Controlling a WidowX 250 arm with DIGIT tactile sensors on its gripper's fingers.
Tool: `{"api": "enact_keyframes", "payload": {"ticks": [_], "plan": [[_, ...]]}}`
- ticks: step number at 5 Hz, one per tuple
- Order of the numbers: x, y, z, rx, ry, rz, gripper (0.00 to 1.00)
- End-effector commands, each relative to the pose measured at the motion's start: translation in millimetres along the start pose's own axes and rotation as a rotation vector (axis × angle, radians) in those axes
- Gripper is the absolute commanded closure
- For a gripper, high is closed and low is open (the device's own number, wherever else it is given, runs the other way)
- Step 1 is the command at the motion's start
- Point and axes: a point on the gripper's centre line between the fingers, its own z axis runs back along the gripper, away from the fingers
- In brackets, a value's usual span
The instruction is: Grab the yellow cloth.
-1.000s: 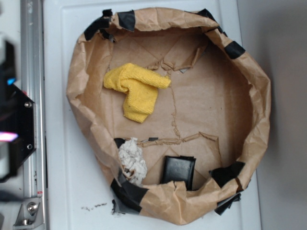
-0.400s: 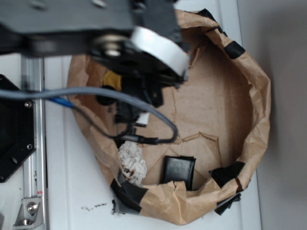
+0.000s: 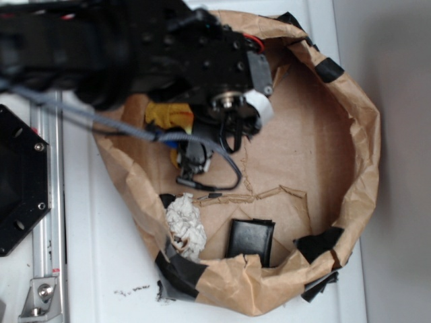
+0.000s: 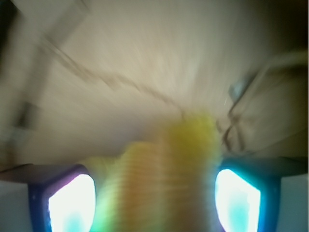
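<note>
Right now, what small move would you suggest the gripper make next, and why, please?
Probably ease straight down, then close. In the wrist view the yellow cloth sits between the two fingers of the gripper, which look spread apart; blur hides whether they touch it.

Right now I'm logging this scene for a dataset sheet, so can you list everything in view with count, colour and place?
yellow cloth: one, bright yellow, upper left of the bin floor, mostly hidden under the arm; in the wrist view it lies between the two fingers.
paper wad: one, white with brown stains, lower left of the bin.
black box: one, black, lower middle of the bin, against the paper wall.
paper bin: one, brown paper with black tape patches on its rim, on the white table.
white table: one, white, under the bin.
arm: one, black, reaching in from the upper left.
gripper: one, open, straddling the cloth; the wrist view is blurred.
</note>
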Motion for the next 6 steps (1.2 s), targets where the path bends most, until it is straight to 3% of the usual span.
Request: {"api": "enact_keyframes", "payload": {"ticks": [1,2,3,4,5,6], "plan": [[-13,9,3,-0.051,-0.031,-0.007,1.0],[-14,9,14,-0.029,-0.044,-0.006,1.0],[-9,0,64,0.031,-0.175,0.16,1.0],[12,-20,115,-0.007,-0.322,0.237,1.0],[32,-40,164,0.092,-0.343,0.331,1.0],[31,-43,177,-0.016,-0.405,0.578,1.0]]}}
